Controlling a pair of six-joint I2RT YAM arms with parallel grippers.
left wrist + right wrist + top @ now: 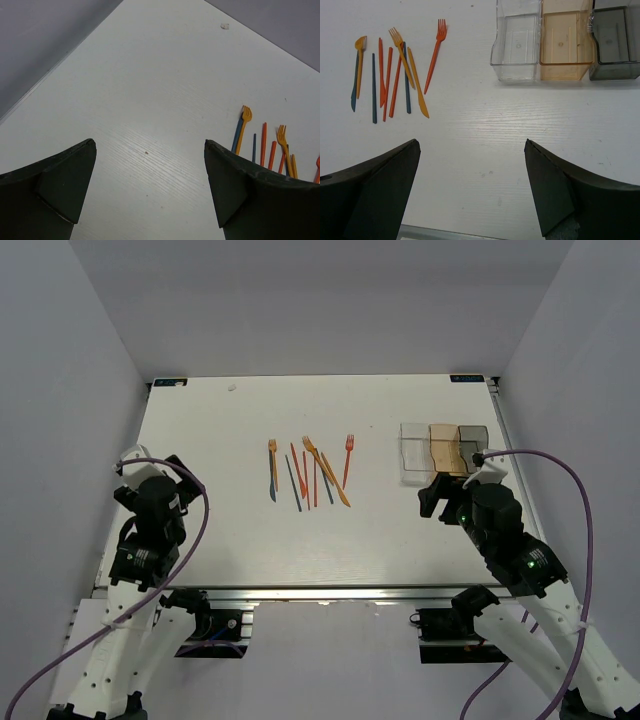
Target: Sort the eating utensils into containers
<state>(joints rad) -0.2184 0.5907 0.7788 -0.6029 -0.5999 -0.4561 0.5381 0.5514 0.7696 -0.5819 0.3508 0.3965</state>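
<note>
Utensils (396, 80) lie well ahead-left of right fingers (560, 195), right of left fingers (250, 195) (both pairs spread, empty); containers (565, 50) ahead-right.

Bright even overhead light, soft faint shadows, sharp focus, no glare

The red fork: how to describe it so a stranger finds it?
On the white table, left of the three joined bins, lies a row of thin utensils. The red fork is its piece nearest the bins; the other two forks are yellow-orange.
</note>
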